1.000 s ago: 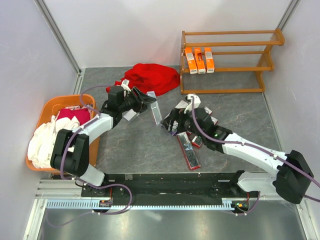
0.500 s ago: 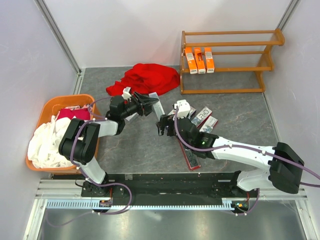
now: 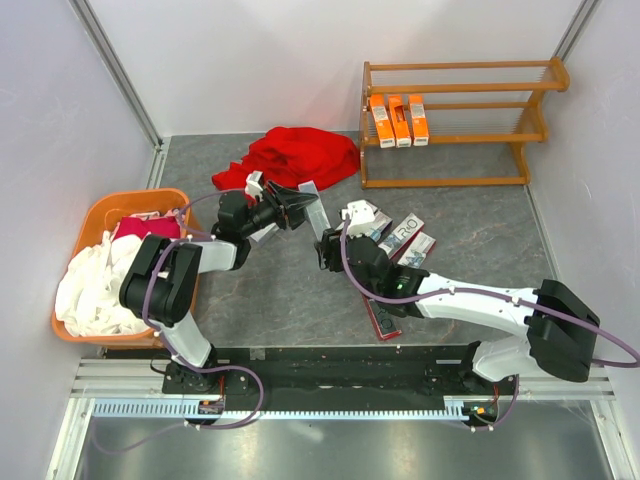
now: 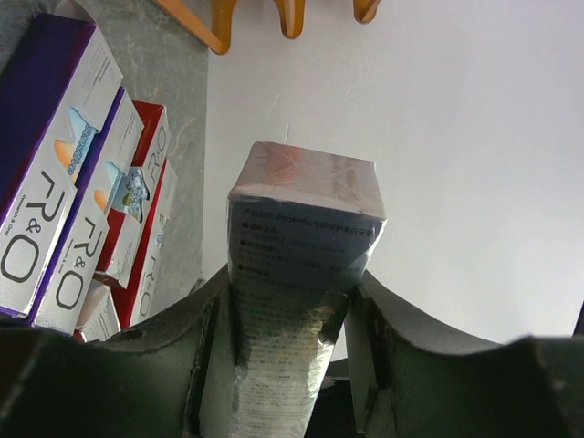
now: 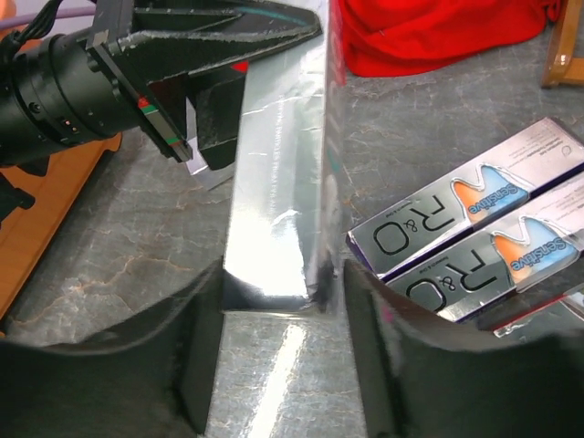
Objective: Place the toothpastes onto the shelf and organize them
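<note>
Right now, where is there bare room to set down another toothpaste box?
The shelf has a bare top tier, and its middle tier is bare right of the three orange boxes. The grey table in front of the shelf, right of the loose boxes, is free too. Crowded: that pile, and the centre around the held silver box.

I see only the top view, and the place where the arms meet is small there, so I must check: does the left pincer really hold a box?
Observer: Yes. In the left wrist view the left pincer is shut on a silver box, whose end with small print sticks out past it.
Operator: And is the right pincer around the same box?
Observer: Yes. In the right wrist view the right pincer has that box between its two sides, very close. Whether it presses the box, I cannot tell.
</note>
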